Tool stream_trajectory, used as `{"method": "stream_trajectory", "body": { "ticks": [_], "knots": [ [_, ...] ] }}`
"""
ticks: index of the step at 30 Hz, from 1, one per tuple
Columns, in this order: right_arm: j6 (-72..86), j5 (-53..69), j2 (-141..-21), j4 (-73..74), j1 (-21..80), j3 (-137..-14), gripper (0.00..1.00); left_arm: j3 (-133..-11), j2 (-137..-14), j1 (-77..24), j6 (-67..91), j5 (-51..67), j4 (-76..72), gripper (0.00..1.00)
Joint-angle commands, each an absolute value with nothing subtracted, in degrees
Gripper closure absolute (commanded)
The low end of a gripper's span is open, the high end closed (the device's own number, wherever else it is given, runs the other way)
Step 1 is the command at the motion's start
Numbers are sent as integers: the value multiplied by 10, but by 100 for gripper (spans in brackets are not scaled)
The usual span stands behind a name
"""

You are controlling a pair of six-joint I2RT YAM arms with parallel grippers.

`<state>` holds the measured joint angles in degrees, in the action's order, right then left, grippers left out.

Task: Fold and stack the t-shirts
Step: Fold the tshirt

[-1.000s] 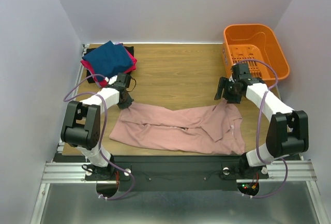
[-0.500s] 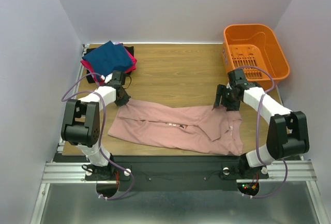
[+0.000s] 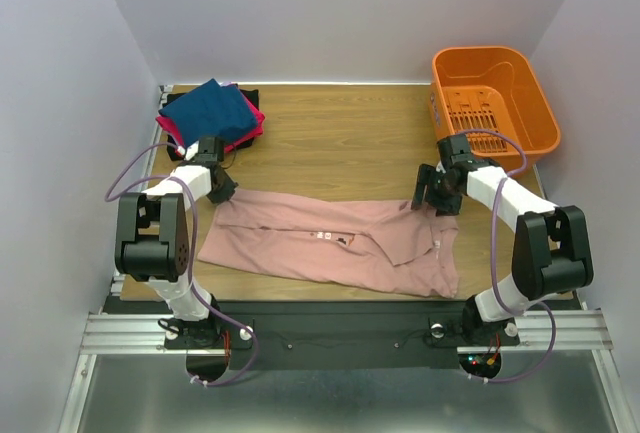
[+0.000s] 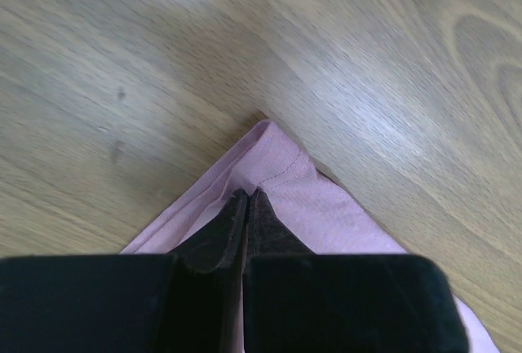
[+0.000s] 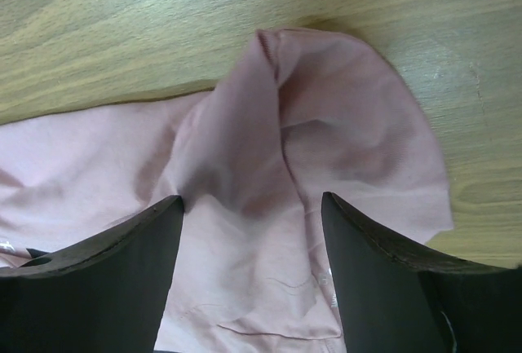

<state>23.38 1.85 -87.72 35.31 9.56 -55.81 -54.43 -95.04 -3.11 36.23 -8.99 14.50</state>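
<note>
The dusty-pink t-shirt [image 3: 330,243] lies stretched across the near part of the table, folded lengthwise, a bit of print showing at its middle. My left gripper [image 3: 221,193] is shut on its far left corner [image 4: 273,165], low over the wood. My right gripper [image 3: 428,199] is open over the shirt's far right corner [image 5: 326,116], which lies loose and rumpled between the fingers [image 5: 122,255]. A folded stack sits at the far left: a navy-blue tee [image 3: 207,110] on top, a magenta one [image 3: 250,128] under it, a black one [image 3: 178,150] at the bottom.
The orange plastic basket [image 3: 520,73] stands at the far right corner, just behind my right arm. The table's near edge runs right below the pink shirt.
My left gripper has pulled the shirt's left corner further left and away. My right gripper has come down over the right corner, which now lies on the table. The shirt is straighter along its far edge.
</note>
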Motion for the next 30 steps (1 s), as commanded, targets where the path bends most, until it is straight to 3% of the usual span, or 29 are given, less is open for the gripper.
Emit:
{"method": "stream_trajectory", "body": {
  "ticks": [1,10,23,30],
  "knots": [
    [240,5,-877,327,97,-576,27,-548,-955,-14,338,-107,165,100],
    [259,27,-854,317,97,-573,32,-555,-962,-5,328,-109,171,100],
    [244,58,-849,319,97,-532,54,-555,-965,-4,323,-102,168,100],
    [235,69,-829,344,98,-514,57,-556,-969,-5,325,-93,165,100]
  ]
}}
